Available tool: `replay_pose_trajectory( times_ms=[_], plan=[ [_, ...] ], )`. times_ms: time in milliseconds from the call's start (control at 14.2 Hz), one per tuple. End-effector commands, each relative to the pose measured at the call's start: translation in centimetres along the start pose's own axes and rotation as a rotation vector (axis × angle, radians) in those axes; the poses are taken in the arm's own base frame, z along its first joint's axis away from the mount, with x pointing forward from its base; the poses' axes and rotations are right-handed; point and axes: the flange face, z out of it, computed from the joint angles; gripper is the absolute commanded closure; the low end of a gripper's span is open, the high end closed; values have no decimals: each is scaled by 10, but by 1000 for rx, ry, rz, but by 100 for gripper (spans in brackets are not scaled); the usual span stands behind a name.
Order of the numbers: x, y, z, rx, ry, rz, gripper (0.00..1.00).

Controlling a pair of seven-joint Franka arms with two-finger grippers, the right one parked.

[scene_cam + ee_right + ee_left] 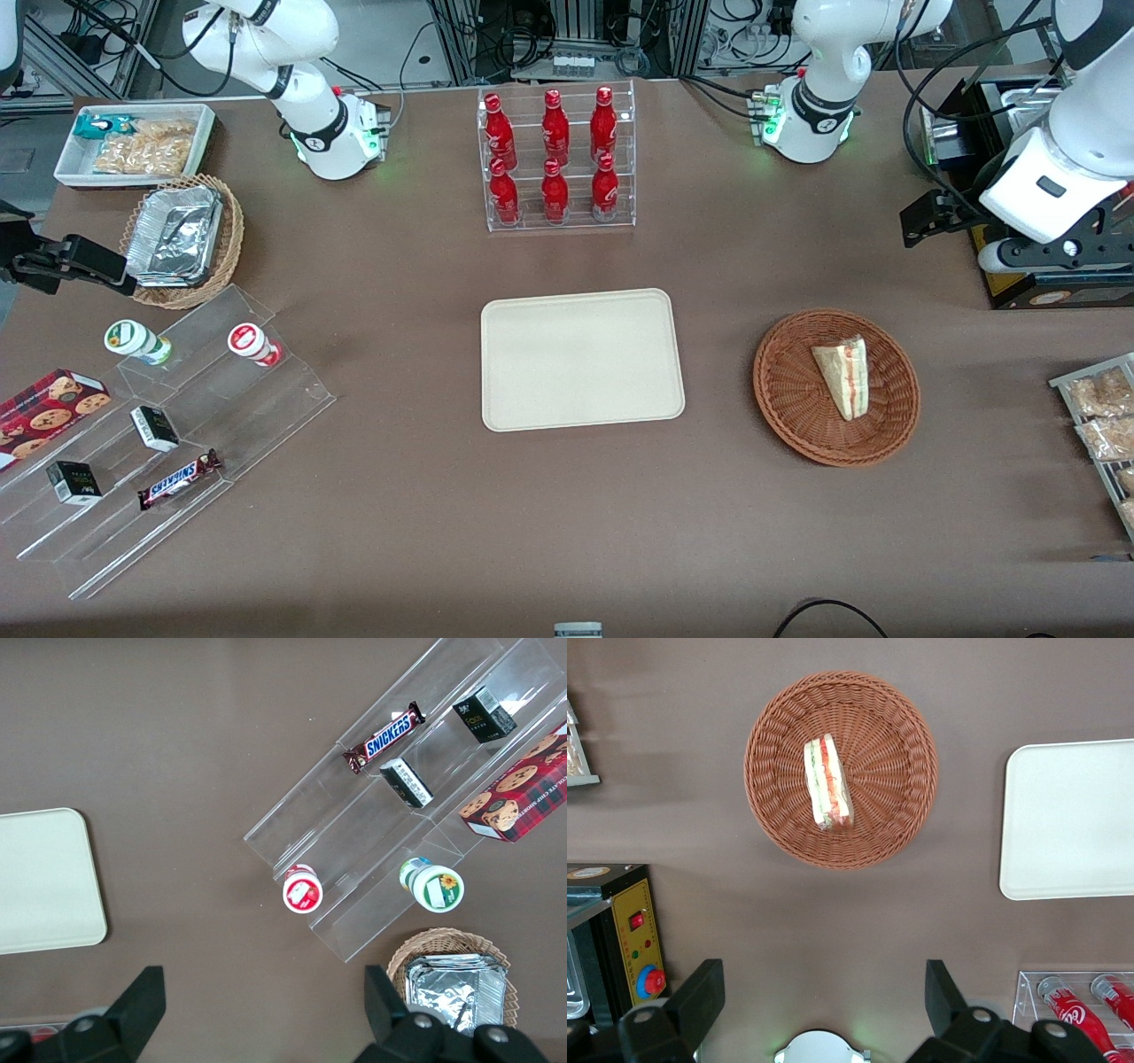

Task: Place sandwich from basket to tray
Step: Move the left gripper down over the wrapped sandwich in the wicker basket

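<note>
— Gripper [819,1010] of the left arm, how does it stand?
— It hangs high over the table [567,496], fingers [700,997] spread wide with nothing between them. It is farther from the front camera than the basket [784,399], well apart from it.
— And the sandwich [843,374]?
— It lies in the basket on its side, and the red and green layers show along one edge.
— What about the tray [580,359]?
— It is beside the basket, toward the parked arm's end, and nothing is on it.
— Is something cut off?
— Yes, the bagged snacks [1103,416] at the working arm's end are only partly in view.
</note>
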Motion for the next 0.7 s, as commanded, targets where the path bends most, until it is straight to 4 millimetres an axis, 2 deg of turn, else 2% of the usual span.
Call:
replay_pose_trajectory(
  times_ms=[0,141,281,422,633],
  plan=[
    [-11,-2,-2,19,20,10,0],
    [-11,-2,-2,19,20,10,0],
    [-7,-3,8,21,2,5,0],
    [2,-7,37,43,-1,-3,0],
    [17,-7,99,60,19,-38,0]
  ],
)
